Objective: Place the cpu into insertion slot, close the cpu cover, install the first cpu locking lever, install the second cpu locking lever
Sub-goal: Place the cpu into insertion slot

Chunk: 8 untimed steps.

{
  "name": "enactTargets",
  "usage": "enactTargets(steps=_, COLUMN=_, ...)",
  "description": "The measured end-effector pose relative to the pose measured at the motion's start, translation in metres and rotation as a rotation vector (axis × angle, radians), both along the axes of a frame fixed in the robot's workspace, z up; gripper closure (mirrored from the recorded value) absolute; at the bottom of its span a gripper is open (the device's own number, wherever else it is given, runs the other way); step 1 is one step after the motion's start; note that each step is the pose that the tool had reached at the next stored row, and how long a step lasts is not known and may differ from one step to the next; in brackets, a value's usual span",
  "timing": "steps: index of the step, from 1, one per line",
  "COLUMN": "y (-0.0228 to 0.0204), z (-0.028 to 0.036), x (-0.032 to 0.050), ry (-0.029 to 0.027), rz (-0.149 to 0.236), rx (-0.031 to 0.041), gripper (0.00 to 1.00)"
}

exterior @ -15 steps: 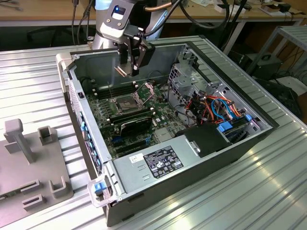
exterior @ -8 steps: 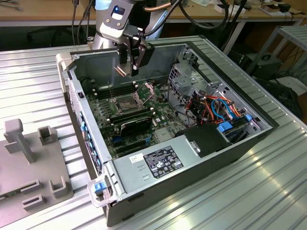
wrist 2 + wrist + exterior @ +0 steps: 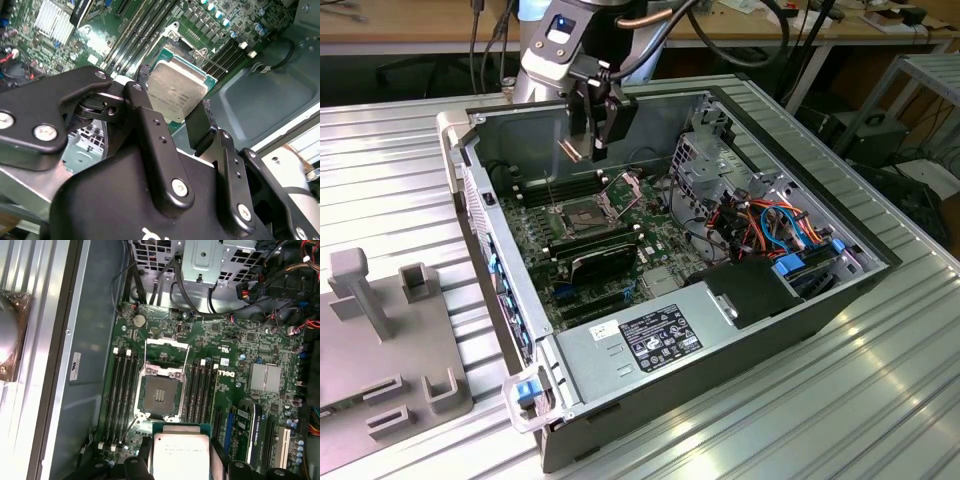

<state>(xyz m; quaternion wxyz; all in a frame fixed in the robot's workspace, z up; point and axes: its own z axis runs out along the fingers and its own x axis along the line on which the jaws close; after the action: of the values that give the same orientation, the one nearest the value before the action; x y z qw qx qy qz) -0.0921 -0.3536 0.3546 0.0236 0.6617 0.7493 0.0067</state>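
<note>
My gripper [image 3: 599, 148] hangs inside the open computer case, above the green motherboard [image 3: 535, 235]. It is shut on the cpu [image 3: 177, 92], a flat silver-grey square held by its edges between the two black fingers [image 3: 141, 107]. In the first wrist view the cpu [image 3: 180, 455] is off to one side of the insertion slot [image 3: 161, 396], not over it. The slot [image 3: 582, 213] lies bare, its dark pin field showing. The cpu cover [image 3: 167, 346] is swung open, standing up at the slot's far edge [image 3: 625, 186]. A thin locking lever [image 3: 131, 423] sticks out beside the slot.
Long black memory slots [image 3: 122, 390] flank the socket on both sides. A black finned card [image 3: 602, 256] lies in front of it. A metal drive cage [image 3: 705, 160], coloured cables [image 3: 780, 225] and the power supply [image 3: 650, 335] fill the exterior view's right. A grey fixture [image 3: 380, 330] sits outside the case.
</note>
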Motion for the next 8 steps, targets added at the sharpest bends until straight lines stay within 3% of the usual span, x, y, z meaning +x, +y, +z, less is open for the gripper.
enactTargets(steps=8, y=0.0062, z=-0.0082, x=0.0093, ry=0.0004, rz=-0.019, rx=0.0001, gripper=0.45)
